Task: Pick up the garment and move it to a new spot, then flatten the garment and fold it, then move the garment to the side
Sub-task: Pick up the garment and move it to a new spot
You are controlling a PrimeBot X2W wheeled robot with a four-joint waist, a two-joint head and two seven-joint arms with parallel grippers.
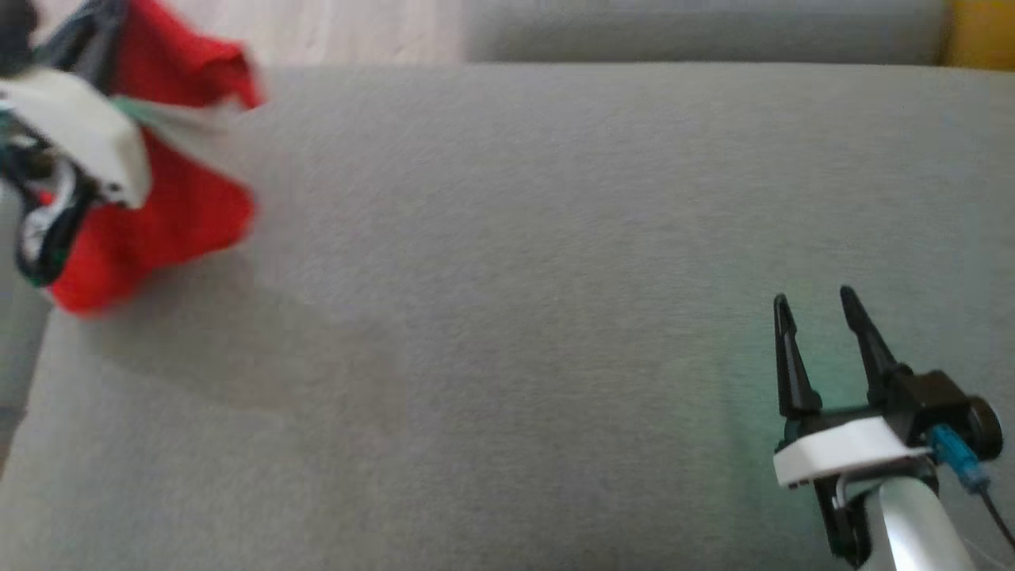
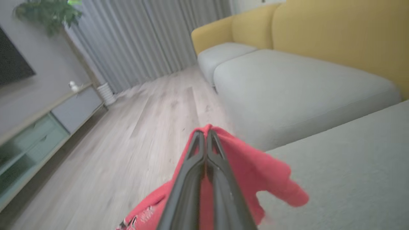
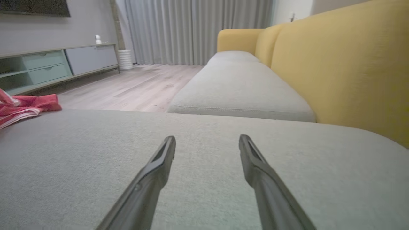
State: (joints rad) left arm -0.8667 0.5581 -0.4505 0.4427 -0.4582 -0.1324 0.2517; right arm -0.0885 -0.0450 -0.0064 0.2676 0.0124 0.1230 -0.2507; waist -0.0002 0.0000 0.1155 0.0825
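The garment (image 1: 170,198) is red cloth with a pale stripe, bunched and hanging at the far left of the grey cushion (image 1: 515,277). My left gripper (image 2: 204,134) is shut on the garment (image 2: 252,169), whose folds drape around both fingers. In the head view the left arm's white wrist (image 1: 79,135) covers part of the cloth and the fingertips are hidden. My right gripper (image 1: 817,305) stands open low at the right over bare cushion, nothing between its fingers. From the right wrist the garment (image 3: 22,107) lies far to the left of the right gripper (image 3: 207,142).
The grey seat cushion (image 3: 204,166) stretches wide between the two arms. A yellow sofa back (image 3: 335,70) rises on the right. Wooden floor (image 2: 127,134), a low cabinet (image 3: 57,64) and grey curtains (image 3: 191,28) lie beyond the cushion's far edge.
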